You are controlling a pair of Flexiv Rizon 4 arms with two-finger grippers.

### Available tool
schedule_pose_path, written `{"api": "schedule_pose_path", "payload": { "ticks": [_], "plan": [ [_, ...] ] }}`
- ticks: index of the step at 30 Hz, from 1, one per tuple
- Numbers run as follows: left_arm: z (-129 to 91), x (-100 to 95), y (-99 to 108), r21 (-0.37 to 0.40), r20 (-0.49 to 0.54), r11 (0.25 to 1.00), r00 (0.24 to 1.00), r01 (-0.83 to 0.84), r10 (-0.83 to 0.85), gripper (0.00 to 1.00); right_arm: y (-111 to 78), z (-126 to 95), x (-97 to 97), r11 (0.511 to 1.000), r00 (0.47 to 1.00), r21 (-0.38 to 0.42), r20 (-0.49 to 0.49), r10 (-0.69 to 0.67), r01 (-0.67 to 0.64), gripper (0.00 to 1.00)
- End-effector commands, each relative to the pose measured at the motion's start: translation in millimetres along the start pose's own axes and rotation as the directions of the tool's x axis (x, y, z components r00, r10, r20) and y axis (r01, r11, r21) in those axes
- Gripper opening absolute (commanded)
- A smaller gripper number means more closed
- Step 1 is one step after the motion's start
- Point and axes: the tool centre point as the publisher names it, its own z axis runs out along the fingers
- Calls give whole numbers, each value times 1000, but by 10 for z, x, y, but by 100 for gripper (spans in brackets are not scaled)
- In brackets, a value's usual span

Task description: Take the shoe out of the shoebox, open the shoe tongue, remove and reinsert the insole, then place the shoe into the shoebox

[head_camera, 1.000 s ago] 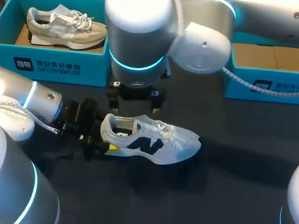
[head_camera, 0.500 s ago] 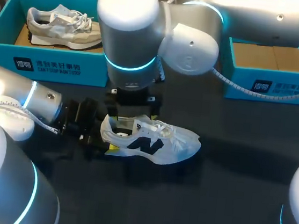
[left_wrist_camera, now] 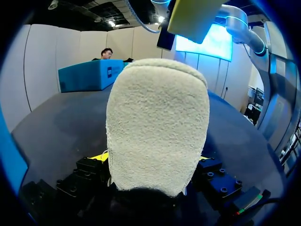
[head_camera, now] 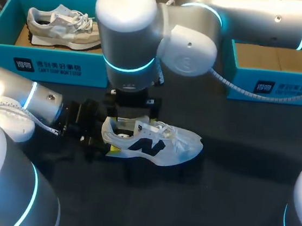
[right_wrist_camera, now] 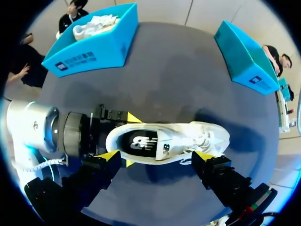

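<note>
Right gripper (right_wrist_camera: 157, 155) hangs wide open just over the shoe (head_camera: 156, 142), which stands on the table (head_camera: 228, 198) with its heel pinched by the left gripper (left_wrist_camera: 151, 157). If the right fingers (right_wrist_camera: 111, 156) come down on its edge and not inside, I think the shoe can twist out of that pinch or tip over.

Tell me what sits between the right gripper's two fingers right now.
The white shoe, its opening and dark insole facing up, lies beneath and between the fingers of the open right gripper; the right wrist view shows it.
</note>
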Motion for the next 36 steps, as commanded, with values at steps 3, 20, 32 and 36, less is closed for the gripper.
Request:
{"api": "schedule_pose_path", "payload": {
  "ticks": [3, 20, 32, 36],
  "plan": [
    [-7, -4, -1, -4, 0, 1000, 1000, 1, -1, 0, -11, 205, 10, 999, 999, 22, 11, 45, -46, 100],
    [-7, -4, -1, -4, 0, 1000, 1000, 1, -1, 0, -54, 552, -127, 994, 977, 31, 188, 97, -105, 100],
    [-7, -4, -1, -4, 0, 1000, 1000, 1, -1, 0, -66, 615, -259, 989, 947, 2, 290, 139, -146, 100],
    [-7, -4, -1, -4, 0, 1000, 1000, 1, -1, 0, -43, 631, -294, 990, 939, 8, 318, 128, -138, 100]
  ]
}}
